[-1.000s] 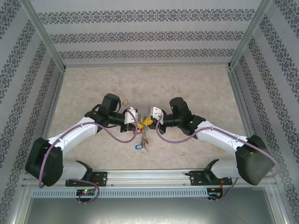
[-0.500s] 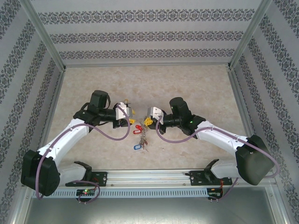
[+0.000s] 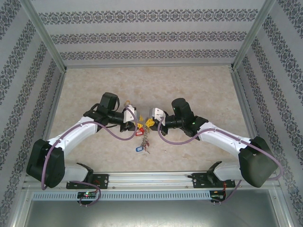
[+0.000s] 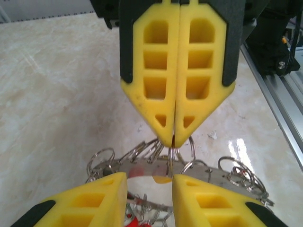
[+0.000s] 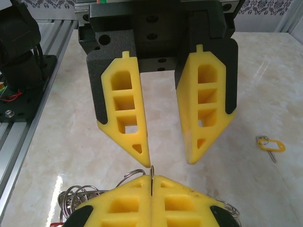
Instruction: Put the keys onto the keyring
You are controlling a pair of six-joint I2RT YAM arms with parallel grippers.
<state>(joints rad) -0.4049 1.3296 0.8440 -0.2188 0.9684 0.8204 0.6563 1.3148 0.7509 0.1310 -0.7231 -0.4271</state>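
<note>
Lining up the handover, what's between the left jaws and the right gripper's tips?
A thin metal ring, edge-on, pinched in the shut right gripper and poking toward the open left gripper; right wrist view.

Silvery keyring [image 4: 203, 171]; keys [image 3: 139, 149] tagged red, blue, seemingly yellow; beige marbled table [image 3: 94, 85]; walls [image 3: 142, 38], dark ornamental bands.

A pale marbled table [image 3: 199, 85] is lying inside patterned walls [image 3: 142, 35], metal posts [image 3: 45, 35] are framing it, and a slotted aluminium rail [image 3: 151, 178] is running along its near edge.
</note>
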